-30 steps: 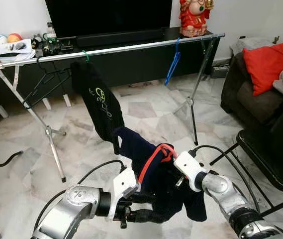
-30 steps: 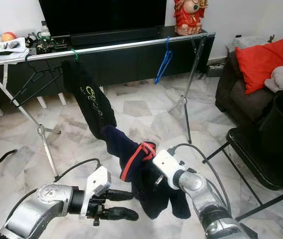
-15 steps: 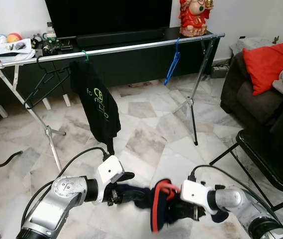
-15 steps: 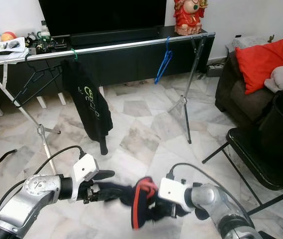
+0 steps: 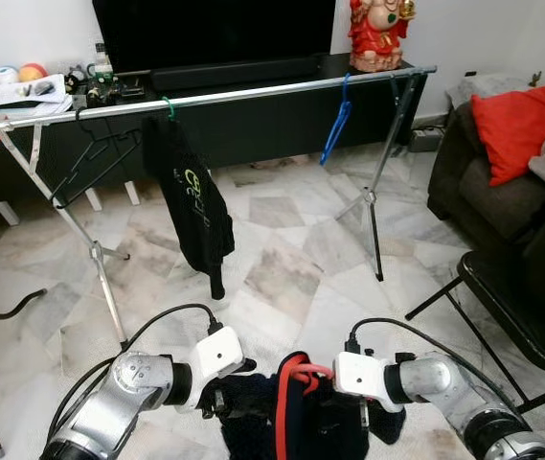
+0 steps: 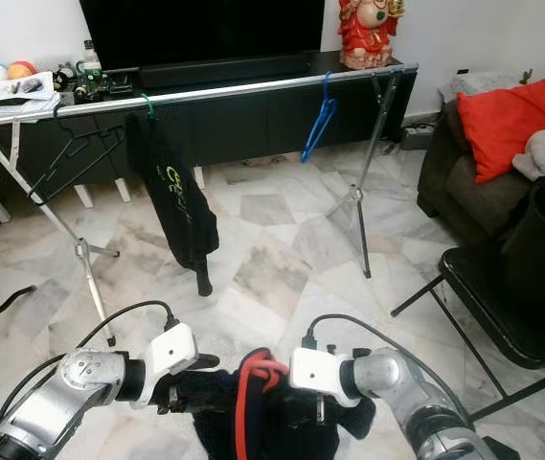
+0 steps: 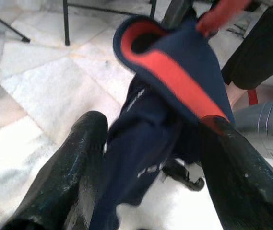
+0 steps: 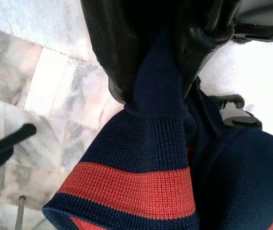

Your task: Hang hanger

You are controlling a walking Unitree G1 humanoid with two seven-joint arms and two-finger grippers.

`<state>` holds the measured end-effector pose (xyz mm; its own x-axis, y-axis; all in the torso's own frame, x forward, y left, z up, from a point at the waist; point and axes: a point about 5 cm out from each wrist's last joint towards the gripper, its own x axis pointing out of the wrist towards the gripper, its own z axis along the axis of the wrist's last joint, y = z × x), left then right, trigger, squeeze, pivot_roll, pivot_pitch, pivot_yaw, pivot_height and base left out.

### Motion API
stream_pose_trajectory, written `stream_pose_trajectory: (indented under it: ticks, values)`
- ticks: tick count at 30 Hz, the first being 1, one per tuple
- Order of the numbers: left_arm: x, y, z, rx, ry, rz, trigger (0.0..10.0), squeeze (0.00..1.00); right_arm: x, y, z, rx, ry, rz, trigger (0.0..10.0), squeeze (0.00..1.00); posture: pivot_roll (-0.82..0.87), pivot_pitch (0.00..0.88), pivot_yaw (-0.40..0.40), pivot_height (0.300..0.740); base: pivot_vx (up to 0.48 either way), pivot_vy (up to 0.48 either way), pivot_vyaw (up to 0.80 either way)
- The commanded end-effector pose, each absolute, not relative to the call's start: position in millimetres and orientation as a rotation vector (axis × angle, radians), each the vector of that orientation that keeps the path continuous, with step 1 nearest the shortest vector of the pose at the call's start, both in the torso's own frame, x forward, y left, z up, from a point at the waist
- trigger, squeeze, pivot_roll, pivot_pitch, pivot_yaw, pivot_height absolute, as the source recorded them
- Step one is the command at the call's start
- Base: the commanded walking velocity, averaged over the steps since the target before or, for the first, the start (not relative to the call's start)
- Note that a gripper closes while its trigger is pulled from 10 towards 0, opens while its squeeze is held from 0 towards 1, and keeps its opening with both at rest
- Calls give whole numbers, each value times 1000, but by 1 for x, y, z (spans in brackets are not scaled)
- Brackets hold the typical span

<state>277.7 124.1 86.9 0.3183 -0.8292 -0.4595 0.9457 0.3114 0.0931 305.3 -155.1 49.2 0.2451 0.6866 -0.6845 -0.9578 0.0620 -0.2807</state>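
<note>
A navy garment with red trim (image 5: 296,426) hangs low in front of me, bunched between both grippers. My right gripper (image 8: 155,91) is shut on a fold of its ribbed cloth. From the other side my left gripper (image 7: 153,124) has the cloth between its two black fingers (image 7: 78,163), which are wide open. Ahead, the silver rail (image 5: 253,93) of a clothes rack carries black empty hangers (image 5: 90,158), a black shirt (image 5: 195,206) on a green hook and a blue hanger (image 5: 334,129).
The rack's legs (image 5: 373,206) stand on the marble floor. A black TV cabinet (image 5: 234,72) runs behind it. A dark sofa with a red cushion (image 5: 516,120) and a black chair frame (image 5: 502,297) are to the right.
The garment has come down a little, still low before me, and now hangs bunched. Both grippers have moved a little lower.
</note>
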Motion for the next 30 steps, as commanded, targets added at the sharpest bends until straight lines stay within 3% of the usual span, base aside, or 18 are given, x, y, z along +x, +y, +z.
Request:
stream_pose_trajectory:
  ticks: [1, 30]
  values:
    - [278, 120, 84, 388, 359, -1222, 10000, 0, 307, -154, 52, -808, 401, 1313, 0, 0, 105, 86, -8, 740, 0, 0, 0]
    - [286, 104, 78, 342, 323, -1238, 10000, 0, 318, -137, 75, -812, 255, 1358, 0, 0, 85, 65, -8, 740, 0, 0, 0]
